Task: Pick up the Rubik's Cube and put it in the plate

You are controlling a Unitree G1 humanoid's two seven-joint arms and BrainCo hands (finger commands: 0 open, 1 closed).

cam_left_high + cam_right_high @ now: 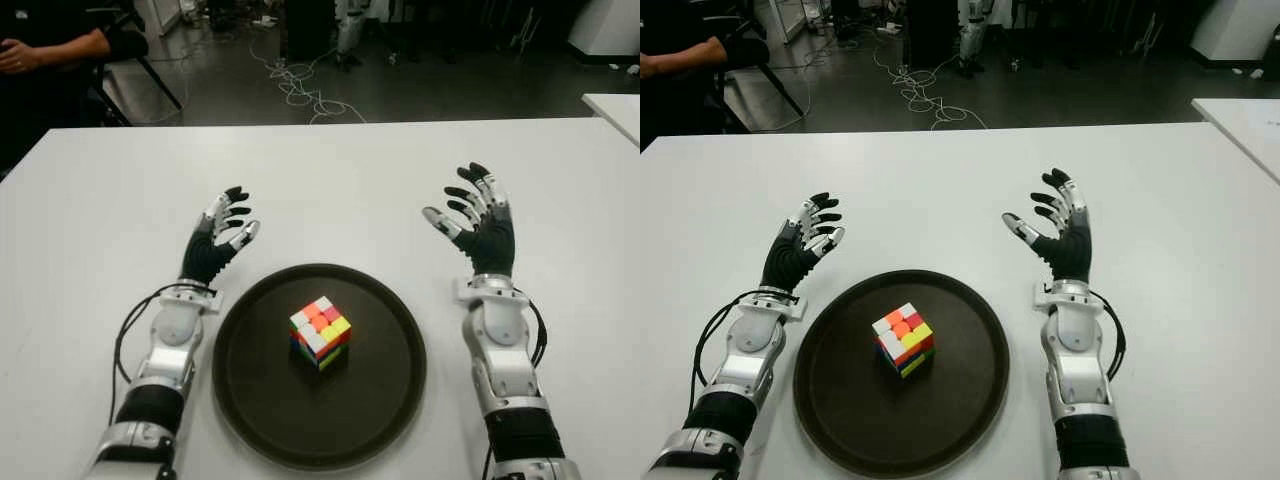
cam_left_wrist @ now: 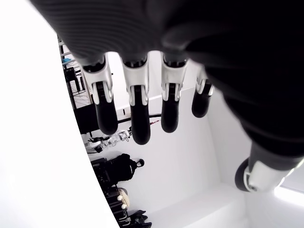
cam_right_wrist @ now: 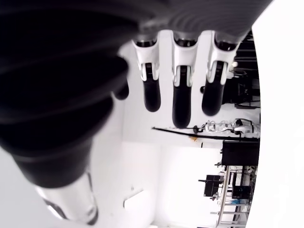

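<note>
Right robot hand [image 1: 480,222] is spread and empty, right of the plate [image 1: 390,400]; left robot hand [image 1: 218,238] likewise, left of it. Rubik's Cube [image 1: 320,331] sits mid-plate, seemingly flat. Light, rigid, slick plastic: pinch opposite side faces, not corners.

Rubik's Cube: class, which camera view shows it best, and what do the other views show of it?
The left eye view: the Rubik's Cube sits whole and unobstructed in the dark plate, slightly larger there. The right eye view shows the same scene just as clearly. Neither wrist view shows the cube, only each hand's own fingers.
</note>
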